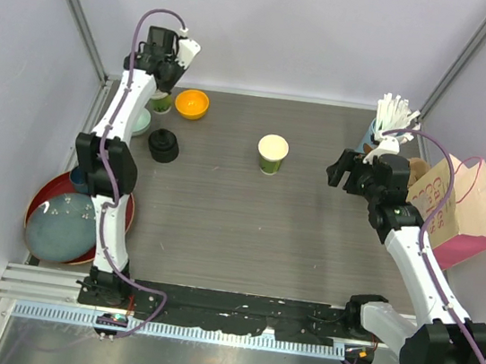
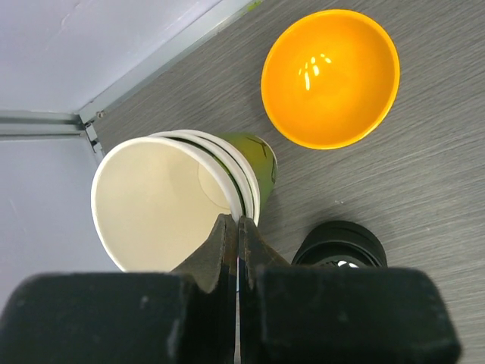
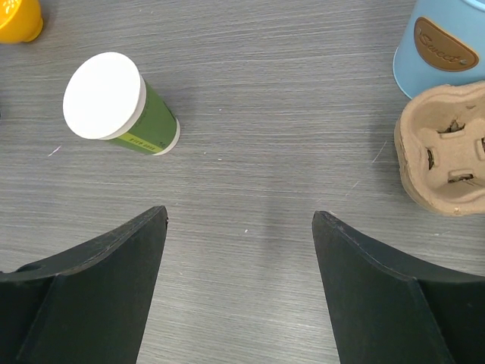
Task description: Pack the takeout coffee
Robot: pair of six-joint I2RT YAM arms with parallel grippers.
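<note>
Inventory of grey wood-grain surface, takeout coffee items and both hands

Item 1. Nested cups: a stack of green paper cups, white inside, is seen at the upper left of the top view, close to the corner of the enclosure. In the left wrist view the stack is tilted, and its white rims are fanned one behind another.

Item 2. Left hand: it is clenched on the near rim of the nested cups, with the fingers pressed together over the paper wall.

Item 3. Single green cup: it is placed upright near the centre of the top view, open-topped and white inside, well apart from both hands.

Item 4. Black lids: a short stack is set at the left of the frame, below the nested cups and near an orange bowl.

Item 5. Right hand: it is held released above bare surface, jaws spread wide, with nothing between them. The single green cup is seen at the upper left of its wrist view.

Item 6. Other stock: a light-blue cup and a pulp cup carrier are found touching or nearly so at the right edge of the right wrist view. A pink bag is recorded at the far right of the top view, and a red plate at the lower left.
</note>
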